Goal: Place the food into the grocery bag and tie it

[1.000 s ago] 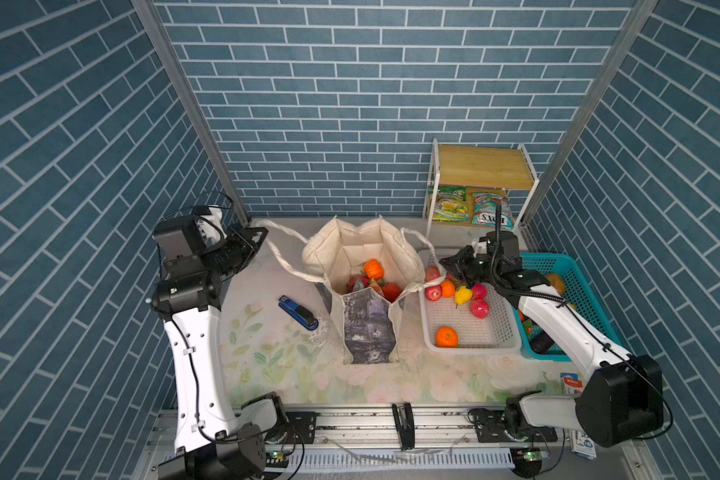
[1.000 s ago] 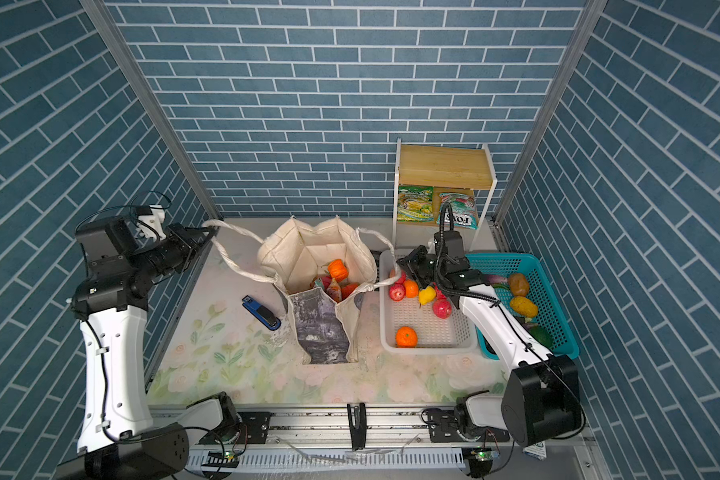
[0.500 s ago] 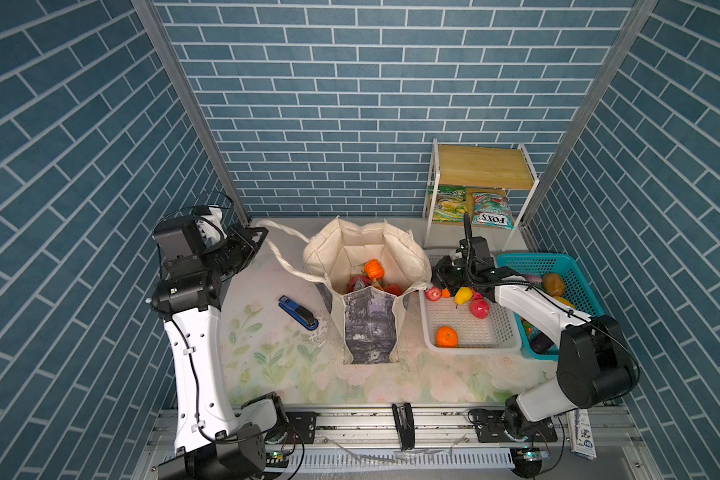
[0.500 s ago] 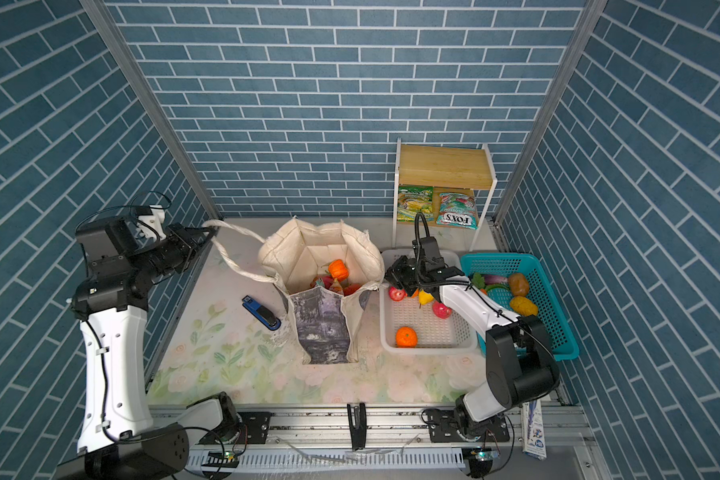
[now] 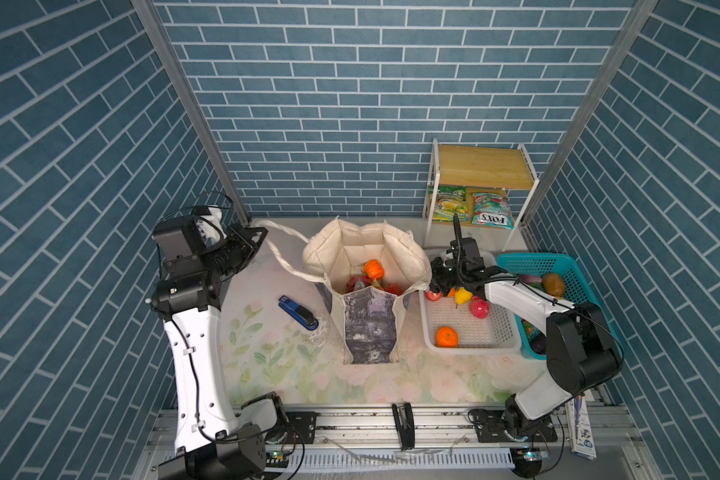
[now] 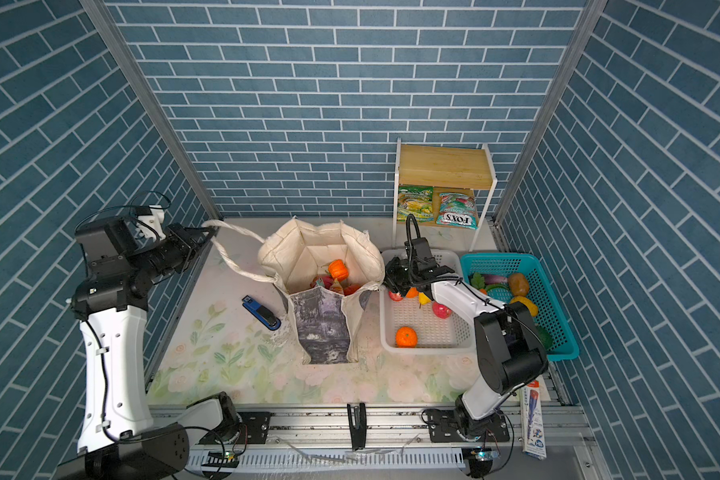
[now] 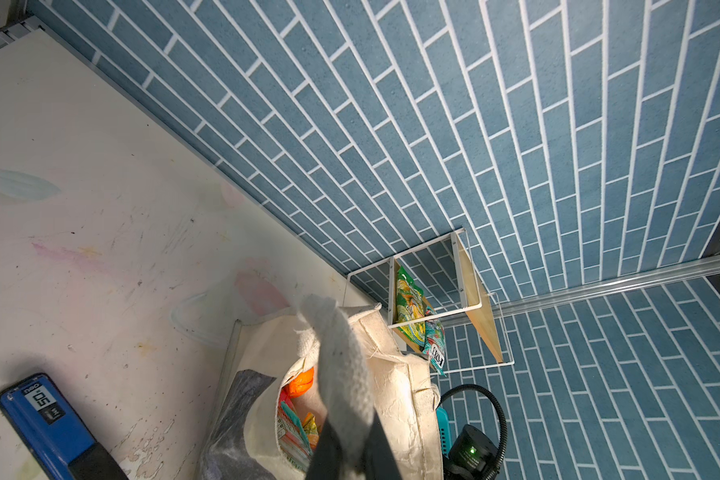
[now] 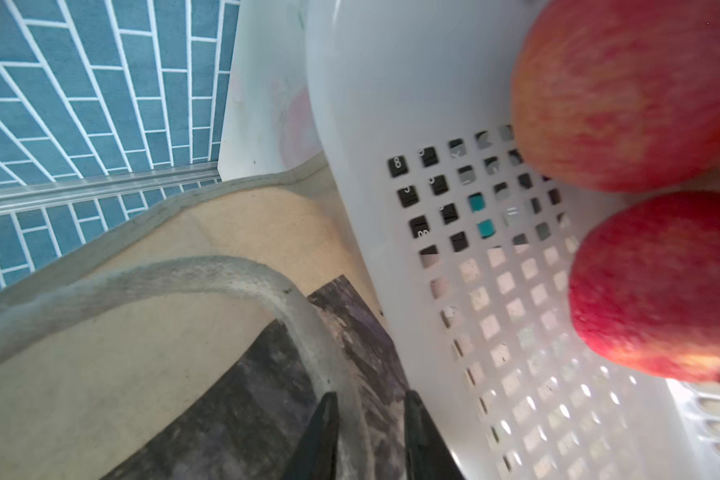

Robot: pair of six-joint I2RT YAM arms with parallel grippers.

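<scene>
Right hand (image 8: 370, 403) now at handle (image 8: 308, 332), cream grocery bag (image 5: 364, 251) gaping, fruit (image 5: 373, 269) inside

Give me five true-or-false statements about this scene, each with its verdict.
1. The left gripper is shut on a bag handle. True.
2. The stapler lies in the white basket. False: it lies on the table, left of the bag in both top views.
3. An orange sits in the white basket. True.
4. The bag is empty. False: food shows inside its open mouth.
5. A Fox's packet stands on the shelf, under its wooden top. True.
</scene>
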